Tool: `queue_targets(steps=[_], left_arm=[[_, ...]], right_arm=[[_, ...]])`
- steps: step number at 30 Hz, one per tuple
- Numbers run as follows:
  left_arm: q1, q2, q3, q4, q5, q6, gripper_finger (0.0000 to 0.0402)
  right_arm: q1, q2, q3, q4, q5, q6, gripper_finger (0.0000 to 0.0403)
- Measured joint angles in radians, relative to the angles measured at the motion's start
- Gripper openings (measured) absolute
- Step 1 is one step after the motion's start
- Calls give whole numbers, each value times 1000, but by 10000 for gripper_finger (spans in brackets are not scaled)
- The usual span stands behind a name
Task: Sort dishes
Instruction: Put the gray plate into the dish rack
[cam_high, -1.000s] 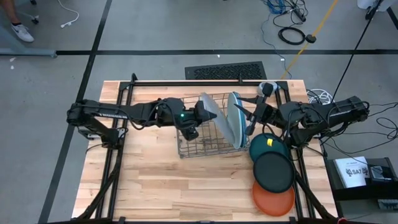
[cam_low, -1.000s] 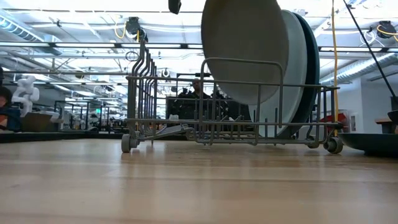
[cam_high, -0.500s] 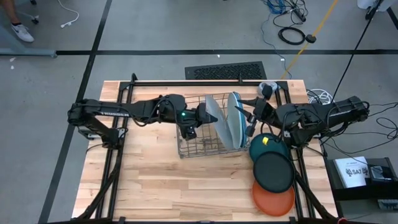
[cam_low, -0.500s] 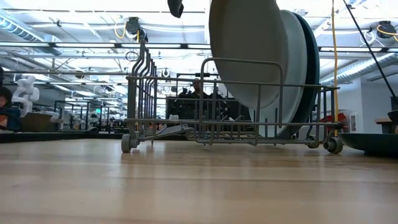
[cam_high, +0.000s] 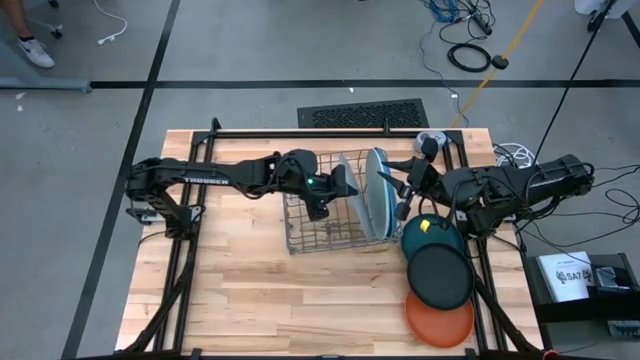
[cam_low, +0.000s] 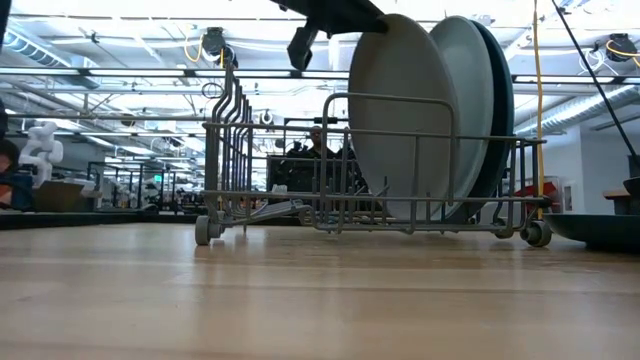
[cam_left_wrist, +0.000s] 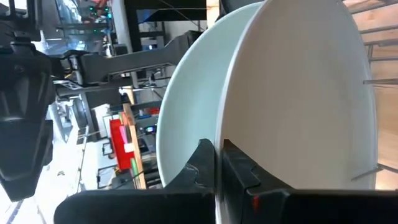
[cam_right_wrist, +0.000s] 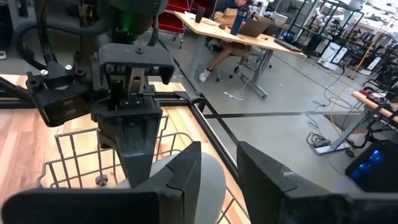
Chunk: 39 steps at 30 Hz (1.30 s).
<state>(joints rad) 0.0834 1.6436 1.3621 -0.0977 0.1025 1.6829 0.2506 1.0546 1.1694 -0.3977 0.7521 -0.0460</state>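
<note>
A wire dish rack (cam_high: 312, 232) stands mid-table. A pale blue plate (cam_low: 468, 90) and a medium blue plate (cam_low: 503, 110) stand on edge in its right end. Beside them, on their left, stands the grey plate (cam_low: 400, 120), with my left gripper (cam_high: 343, 183) shut on it. My right gripper (cam_high: 404, 190) hovers open just right of the rack, near the standing plates' top rims, and touches nothing. On the table to the right lie a dark teal plate (cam_high: 432, 238), a black plate (cam_high: 440, 277) and an orange plate (cam_high: 440, 318). My left gripper pinches the grey plate's upper rim (cam_left_wrist: 219, 140) between its two fingers, one on each face. The fingers come from the table's left, slanting a little downward. The plate stands nearly upright on edge, its lower part down between the rack's wires (cam_low: 400, 210).
The rack's left half (cam_low: 235, 150) holds no plates. Bare wood (cam_high: 250, 290) lies in front of the rack and at its left. The three flat plates overlap in a row along the right edge. A black frame rail (cam_high: 330, 133) borders the far side.
My left gripper has gone toward the table's right edge and down, still shut on the grey plate. The plate has sunk from above the rack into it, has come more upright, and now stands close beside the pale blue plate.
</note>
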Motion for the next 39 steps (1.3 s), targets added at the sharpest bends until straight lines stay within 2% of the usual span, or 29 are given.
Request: queue_targets(steps=[6,12,14,22,29,34,37,39], left_arm=[[0,19,1,34,2,-6,12],[1,24,-3,135,4,-183,41],[7,23,-3,144,25,-193,54],[10,23,-3,141,52,-220,125],[9,23,-3,157,50,-321,200],[8,23,-3,301,-52,-389,235],[8,22,-2,395,-161,-460,242],[18,21,-2,407,-182,-524,243]], right_arm=[[0,0,0,-2,0,-25,98],[0,0,0,-5,0,-45,98],[0,0,0,-5,0,-48,98],[0,0,0,-5,0,-56,98],[0,0,0,-3,0,-56,98],[0,0,0,4,1,-62,98],[0,0,0,15,1,-71,98],[0,0,0,22,1,-74,98]])
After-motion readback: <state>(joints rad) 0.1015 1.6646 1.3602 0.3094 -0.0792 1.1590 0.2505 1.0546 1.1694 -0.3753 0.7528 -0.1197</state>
